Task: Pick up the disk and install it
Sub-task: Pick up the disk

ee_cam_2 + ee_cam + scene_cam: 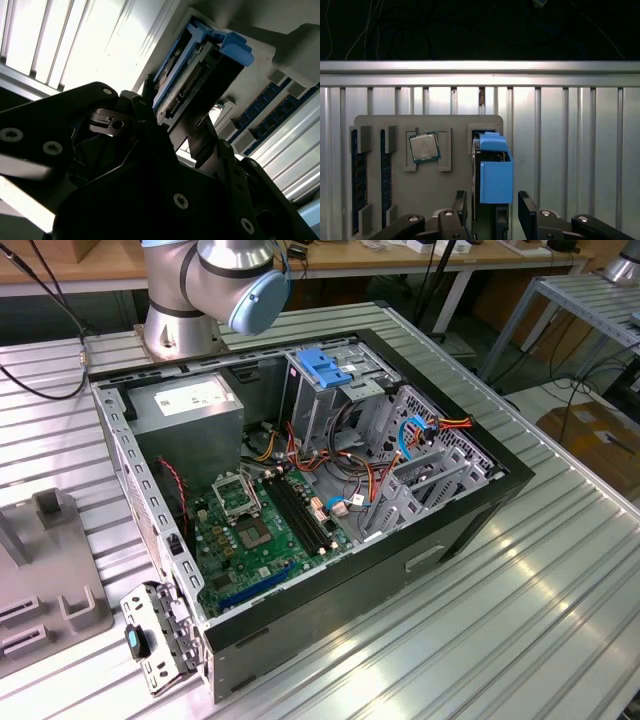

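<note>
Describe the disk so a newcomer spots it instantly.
Find the grey holder plate on the ribbed metal table. Beside the square chip, the disk stands on edge in a slot. Unlike the thin memory sticks, it is bulky with a bright blue plastic cap.

Cut off by the exterior view's top edge: arm (215, 280) past its base joint. Hidden behind the gripper (492, 196) in the second wrist view: near end of the disk (496, 172). Impossible to tell whether gripped or merely straddled.
</note>
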